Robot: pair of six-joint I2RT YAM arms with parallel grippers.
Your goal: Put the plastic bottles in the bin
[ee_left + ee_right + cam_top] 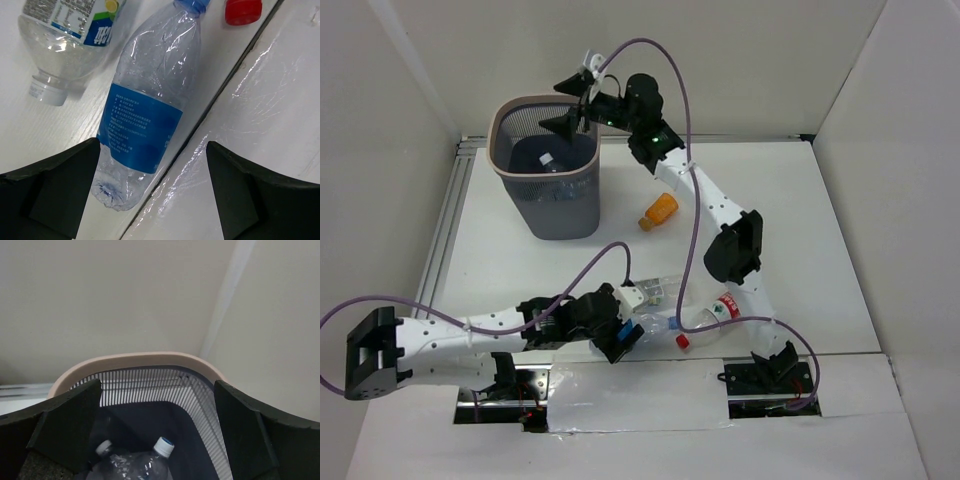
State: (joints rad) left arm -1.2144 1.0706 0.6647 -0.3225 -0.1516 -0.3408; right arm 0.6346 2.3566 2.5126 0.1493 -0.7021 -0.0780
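The bin [510,115] stands at the back left, and two clear bottles [145,465] lie in it. My right gripper [575,105] hangs open and empty above its rim [135,359]; it is also seen in the right wrist view [157,435]. My left gripper [620,338] is open, low over a clear blue-label bottle [145,115] lying at the table's near edge, its base between the jaws, which do not close on it. Beside it lie a second clear bottle [65,30] and a red-capped one [723,310]. The orange bottle [659,210] lies right of the bin.
A seam [220,95] between the table and a glossy white front strip runs beside the blue-label bottle. White walls enclose the table at the back and sides. A metal rail [445,225] runs along the left edge.
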